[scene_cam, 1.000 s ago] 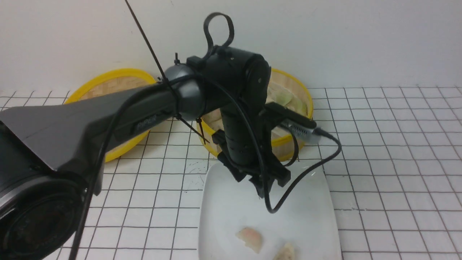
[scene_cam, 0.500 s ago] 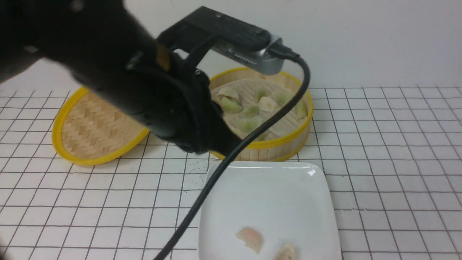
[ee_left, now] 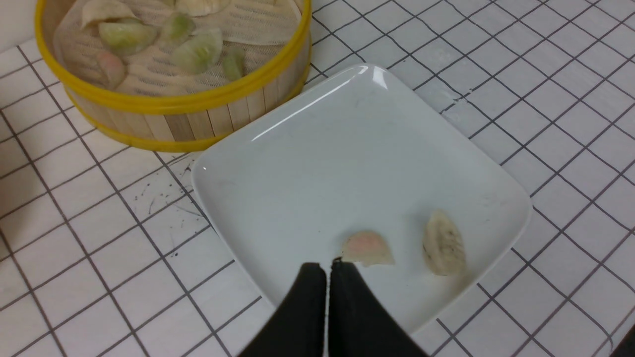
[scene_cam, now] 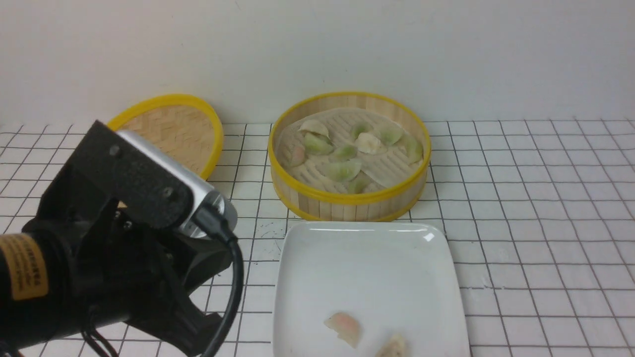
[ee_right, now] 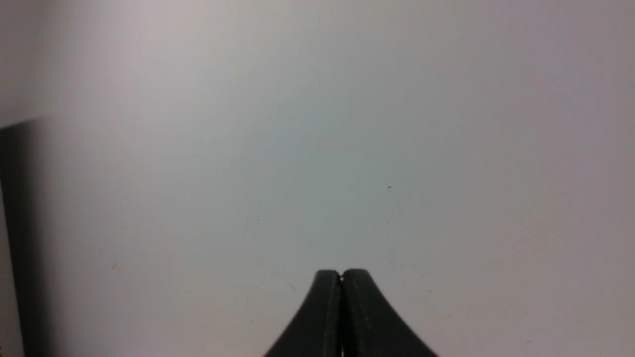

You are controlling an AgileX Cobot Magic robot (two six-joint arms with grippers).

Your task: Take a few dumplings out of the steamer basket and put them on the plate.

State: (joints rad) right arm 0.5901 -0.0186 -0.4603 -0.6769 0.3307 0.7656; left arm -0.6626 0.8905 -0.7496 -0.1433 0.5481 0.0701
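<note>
Robot left arm fills the front view's lower left; the left gripper is fully closed, holding nothing. Behind it, at upper left, lies a woven lid. At centre, the steamer basket holds green and cream dumplings. Just below it, the plate carries a pink dumpling and a cream one. The right gripper is closed too, empty.

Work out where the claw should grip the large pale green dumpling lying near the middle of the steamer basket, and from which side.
Pinch the green dumpling across its plump middle, from one long edge to the other. Come straight down from above: it lies flat on the liner, and the wall of the steamer basket probably blocks a sideways approach.
</note>
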